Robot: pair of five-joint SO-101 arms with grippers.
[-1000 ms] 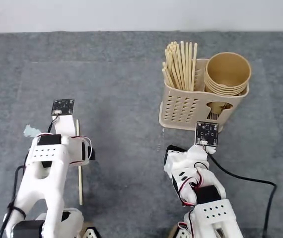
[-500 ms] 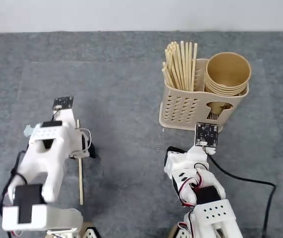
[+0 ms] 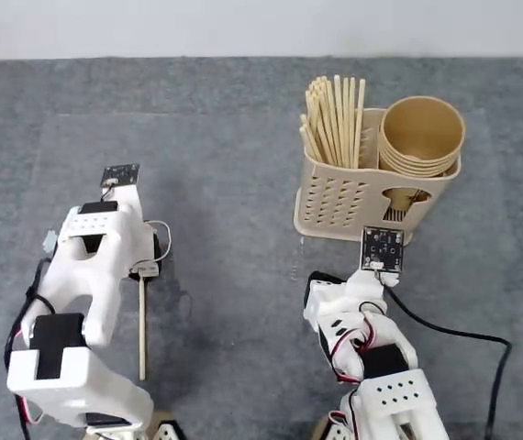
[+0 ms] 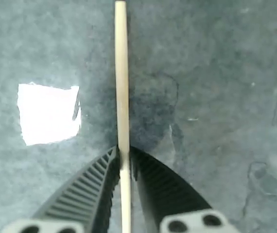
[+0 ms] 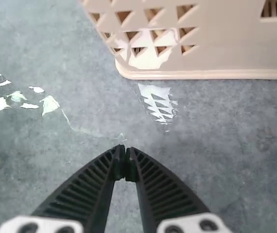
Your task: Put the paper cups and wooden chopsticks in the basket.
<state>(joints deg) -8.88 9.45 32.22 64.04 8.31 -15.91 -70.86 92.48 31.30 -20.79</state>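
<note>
Chopstick (image 4: 122, 87): one loose piece down at the mat (image 3: 225, 165), well apart from the basket (image 3: 344, 206), pinched between the left gripper (image 4: 124, 160) fingers. Paper cups (image 3: 422, 128) and chopstick bundle (image 3: 333, 119) already stand in the basket. Right gripper (image 5: 125, 165): fingers pressed together, empty, near the basket. Judged nearly complete; this one piece is left.

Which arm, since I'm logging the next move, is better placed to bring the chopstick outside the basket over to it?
Left. Its pincer is shut on the chopstick, so it probably only has to carry it over. The right pincer sits shut and empty by the basket.
</note>
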